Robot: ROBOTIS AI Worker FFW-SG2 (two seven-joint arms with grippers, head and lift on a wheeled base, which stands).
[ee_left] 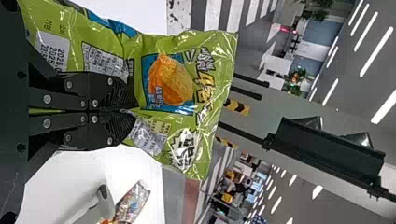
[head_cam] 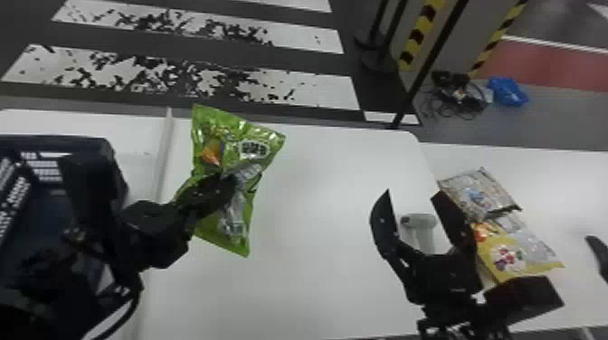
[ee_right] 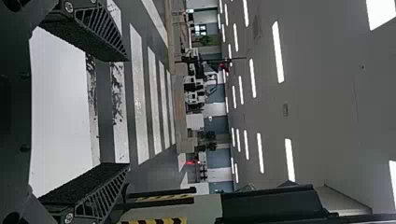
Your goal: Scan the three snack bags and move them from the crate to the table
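In the head view my left gripper [head_cam: 230,183] holds the green snack bag [head_cam: 239,135] above the left part of the white table [head_cam: 316,253]. The left wrist view has this gripper [ee_left: 133,110] pinched shut on the green bag [ee_left: 215,88], which spreads out past its fingertips. My right gripper [head_cam: 409,194] stands open over the table's right side, its fingers wide apart; in the right wrist view nothing lies between the fingertips of this gripper [ee_right: 126,112]. Silver snack bag [head_cam: 479,194] and yellow snack bag [head_cam: 515,253] lie right of it. The dark crate [head_cam: 86,144] is at the left.
A white-grey scanner [head_cam: 418,221] stands on the table, seen between the right gripper's fingers. A black box-like part of the right gripper shows beside the yellow bag. A dark curved object [head_cam: 599,253] shows at the right edge. Striped posts [head_cam: 418,36] rise beyond the table.
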